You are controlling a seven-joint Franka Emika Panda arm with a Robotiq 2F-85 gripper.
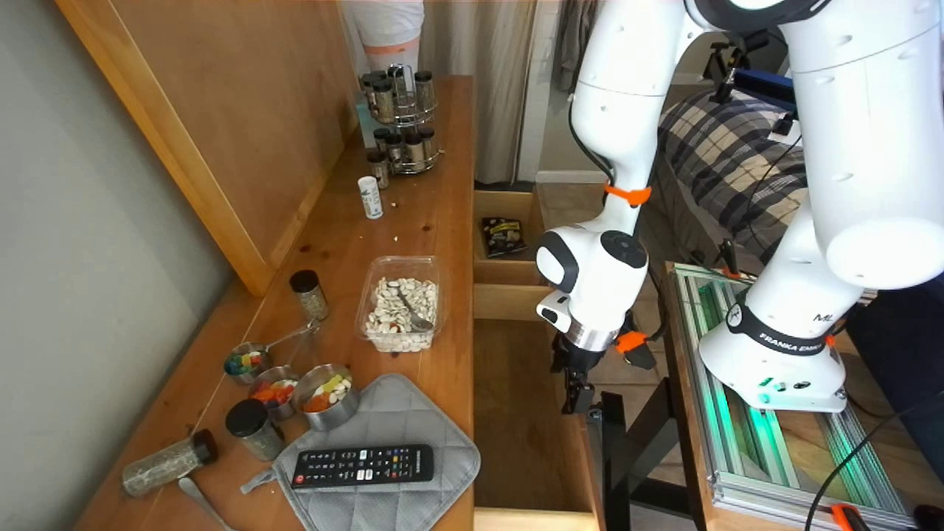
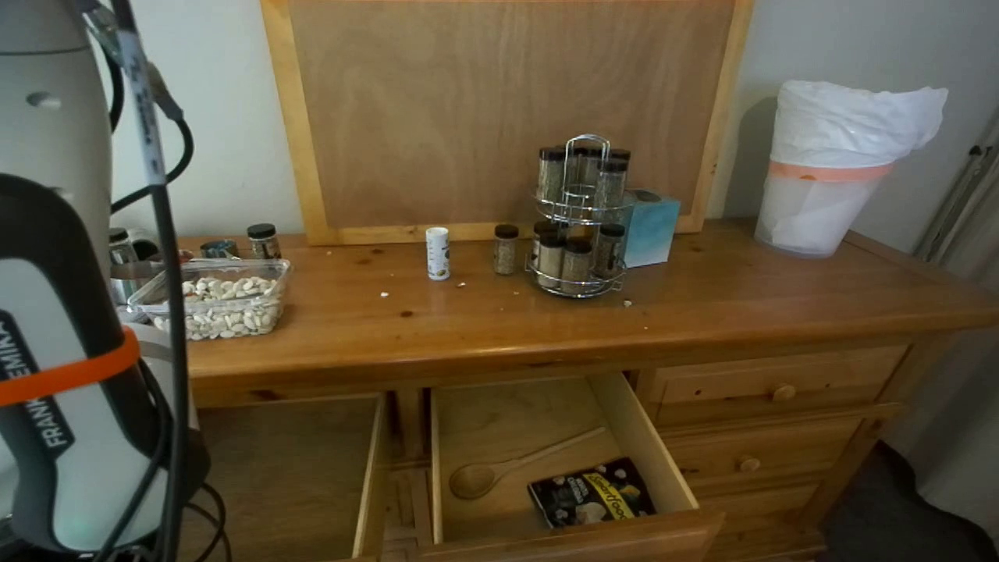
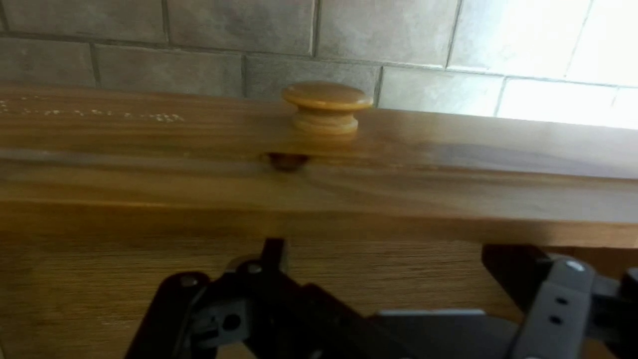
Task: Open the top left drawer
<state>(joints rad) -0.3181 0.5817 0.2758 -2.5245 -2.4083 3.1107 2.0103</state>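
The top left drawer [image 1: 520, 435] stands pulled out, with its bare wooden inside showing; it also shows in an exterior view [image 2: 277, 468], partly hidden by my arm. In the wrist view its front panel [image 3: 319, 189] runs across the picture, with a round wooden knob [image 3: 326, 107] on the far face. My gripper [image 1: 579, 398] points down at the inner side of the drawer's front panel. In the wrist view my gripper [image 3: 391, 252] has its fingers wide apart with nothing between them. Whether the fingertips touch the panel I cannot tell.
A smaller open drawer [image 2: 519, 453] holds a wooden spoon [image 2: 499, 468] and a black snack bag [image 2: 593, 493]. The dresser top [image 1: 442, 221] bears a bean container [image 1: 402, 306], cups, jars, a remote [image 1: 361, 466] and a spice rack [image 2: 577, 218]. A black frame leg [image 1: 616, 457] stands near the drawer front.
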